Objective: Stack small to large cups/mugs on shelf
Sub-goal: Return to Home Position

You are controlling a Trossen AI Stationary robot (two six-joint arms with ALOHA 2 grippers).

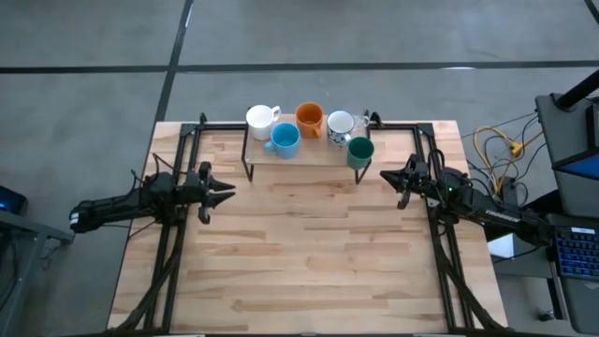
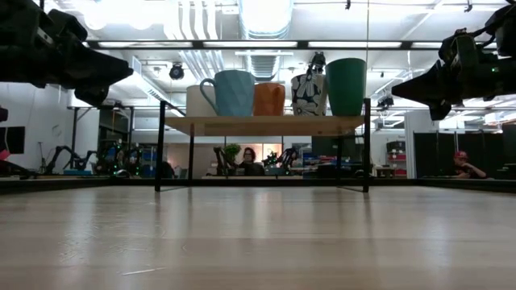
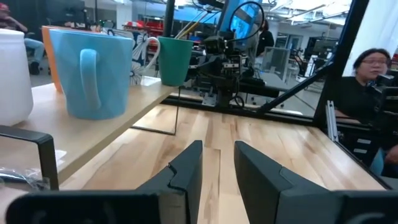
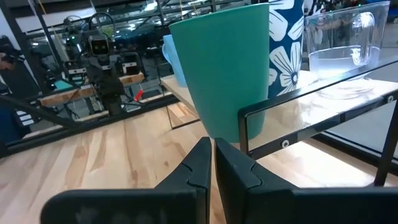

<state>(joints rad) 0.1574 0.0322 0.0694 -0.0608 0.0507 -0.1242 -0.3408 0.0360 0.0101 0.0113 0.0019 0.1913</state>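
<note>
Count, vessels on shelf (image 1: 318, 155): 6. Mugs, 4: white mug (image 1: 261, 118), light blue mug (image 1: 284, 139), orange mug (image 1: 310, 118), patterned mug (image 1: 340, 124). Cups, 1: dark teal-green cup (image 1: 360, 150). Clear glass (image 4: 348, 43), 1. Shelves, 1. Grippers, 2: left gripper (image 1: 228, 192), right gripper (image 1: 384, 176). People beyond table, low view, 2: central person (image 2: 247, 158), right-hand person (image 2: 461, 163).

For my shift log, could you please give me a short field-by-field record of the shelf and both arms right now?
shelf: six vessels on it, at the far edge of the table
far row: white mug, orange mug, patterned mug, clear glass
near row: light blue mug, dark teal-green cup
left end effector: open, empty, left of the shelf
right end effector: shut, empty, right of the shelf
</note>
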